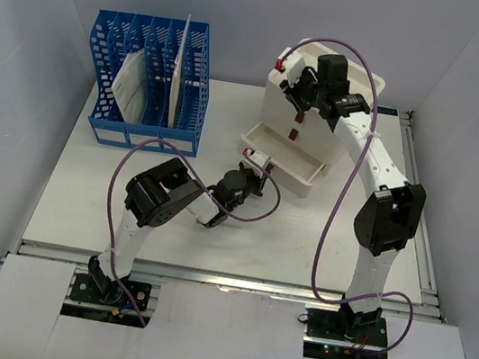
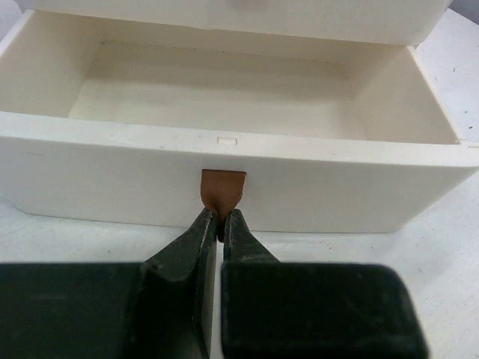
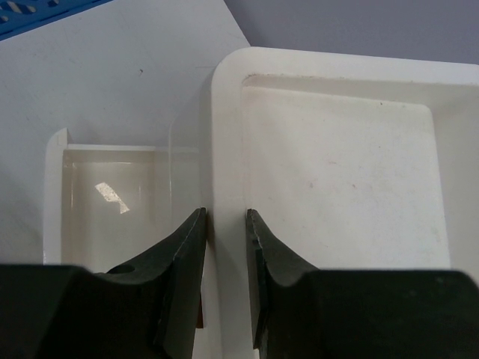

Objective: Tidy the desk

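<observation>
The white desk (image 1: 81, 200) carries a white drawer box (image 1: 274, 103) at the back, its bottom drawer (image 1: 283, 161) pulled out and empty inside. My left gripper (image 1: 255, 162) sits low in front of that drawer, shut on the brown pull tab (image 2: 223, 187) on the drawer front (image 2: 112, 176); in the left wrist view the left gripper (image 2: 221, 217) pinches the tab's lower end. My right gripper (image 1: 301, 94) is on top of the box. In the right wrist view the right gripper (image 3: 225, 218) straddles the box's front rim (image 3: 227, 127), closed against it on both sides.
A blue slotted file rack (image 1: 150, 83) holding papers (image 1: 130, 78) stands at the back left. A small red part of my right gripper is at the box's top left corner. A metal rail (image 1: 419, 199) runs along the desk's right edge. Grey walls enclose three sides.
</observation>
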You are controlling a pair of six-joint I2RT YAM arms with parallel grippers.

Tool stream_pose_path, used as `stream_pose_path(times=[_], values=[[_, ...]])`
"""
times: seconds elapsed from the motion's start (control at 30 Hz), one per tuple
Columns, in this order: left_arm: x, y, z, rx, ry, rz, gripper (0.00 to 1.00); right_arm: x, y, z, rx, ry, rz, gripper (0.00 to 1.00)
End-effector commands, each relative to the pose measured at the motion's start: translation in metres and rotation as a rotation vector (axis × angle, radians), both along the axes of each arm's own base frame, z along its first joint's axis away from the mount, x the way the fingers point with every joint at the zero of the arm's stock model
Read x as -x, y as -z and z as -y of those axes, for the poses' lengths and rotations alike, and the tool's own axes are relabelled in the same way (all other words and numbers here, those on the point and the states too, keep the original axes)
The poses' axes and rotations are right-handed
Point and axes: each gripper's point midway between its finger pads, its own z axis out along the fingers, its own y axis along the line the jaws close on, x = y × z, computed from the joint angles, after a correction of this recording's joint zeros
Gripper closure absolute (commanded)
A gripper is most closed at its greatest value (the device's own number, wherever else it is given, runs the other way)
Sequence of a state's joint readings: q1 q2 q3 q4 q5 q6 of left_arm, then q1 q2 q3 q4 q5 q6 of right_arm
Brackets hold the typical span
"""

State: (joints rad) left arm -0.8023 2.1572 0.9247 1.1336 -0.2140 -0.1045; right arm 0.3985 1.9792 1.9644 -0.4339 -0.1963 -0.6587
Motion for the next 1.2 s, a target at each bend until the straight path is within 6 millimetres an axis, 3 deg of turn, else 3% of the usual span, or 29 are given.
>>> stream_pose_path(times=[0.0,0.03,0.1,0.13,0.27,0.4,0.47,0.5,0.53,0.6,0.63,0.7,0.73,0.77,0.8,0.83,0.87,0.93,1.0,1.17], values=[[0.005,-0.070,0.009,0.112,0.035,0.073,0.62,0.000,0.063,0.054,0.153,0.145,-0.167,0.36],[0.007,-0.070,0.011,0.100,0.055,0.049,0.46,0.003,0.055,0.052,0.137,0.132,-0.159,0.13],[0.011,-0.081,0.018,0.108,0.091,0.017,0.26,0.010,0.030,0.049,0.103,0.113,-0.127,0.10],[0.016,-0.087,0.021,0.108,0.117,-0.002,0.21,0.013,0.016,0.048,0.085,0.110,-0.104,0.10],[0.038,-0.114,0.022,0.100,0.202,-0.063,0.15,0.025,-0.048,0.049,0.018,0.108,0.004,0.10],[0.070,-0.140,0.008,0.061,0.270,-0.126,0.09,0.054,-0.089,0.046,-0.042,0.035,0.084,0.10],[0.086,-0.135,-0.007,0.019,0.272,-0.188,0.04,0.075,-0.109,0.038,-0.125,-0.022,0.128,0.10],[0.096,-0.158,-0.017,0.040,0.280,-0.165,0.03,0.084,-0.084,0.035,-0.132,-0.050,0.073,0.10],[0.105,-0.165,-0.027,0.033,0.278,-0.167,0.02,0.096,-0.078,0.029,-0.149,-0.103,0.048,0.10],[0.122,-0.155,-0.046,-0.019,0.273,-0.214,0.02,0.123,-0.074,0.013,-0.194,-0.233,0.001,0.10],[0.130,-0.164,-0.060,-0.023,0.259,-0.212,0.02,0.139,-0.064,0.003,-0.214,-0.293,-0.061,0.10],[0.147,-0.167,-0.088,-0.041,0.219,-0.217,0.02,0.167,-0.040,-0.013,-0.202,-0.362,-0.162,0.06],[0.157,-0.155,-0.104,-0.065,0.193,-0.247,0.02,0.180,-0.025,-0.022,-0.171,-0.377,-0.204,0.04],[0.164,-0.162,-0.125,-0.059,0.135,-0.239,0.02,0.201,0.003,-0.036,-0.112,-0.390,-0.264,0.01],[0.166,-0.154,-0.128,-0.061,0.125,-0.259,0.02,0.217,0.005,-0.052,-0.100,-0.440,-0.271,0.05],[0.177,-0.154,-0.147,-0.037,0.084,-0.274,0.02,0.233,0.036,-0.063,-0.025,-0.407,-0.319,0.13],[0.184,-0.155,-0.157,-0.015,0.065,-0.276,0.02,0.248,0.054,-0.071,0.000,-0.422,-0.365,0.17],[0.204,-0.167,-0.181,0.082,0.034,-0.260,0.02,0.264,0.095,-0.082,0.059,-0.375,-0.451,0.27],[0.215,-0.167,-0.191,0.168,0.019,-0.281,0.02,0.271,0.115,-0.095,0.051,-0.300,-0.524,0.30],[0.235,-0.151,-0.207,0.365,-0.046,-0.413,0.02,0.269,0.159,-0.120,0.030,-0.039,-0.615,0.23]])
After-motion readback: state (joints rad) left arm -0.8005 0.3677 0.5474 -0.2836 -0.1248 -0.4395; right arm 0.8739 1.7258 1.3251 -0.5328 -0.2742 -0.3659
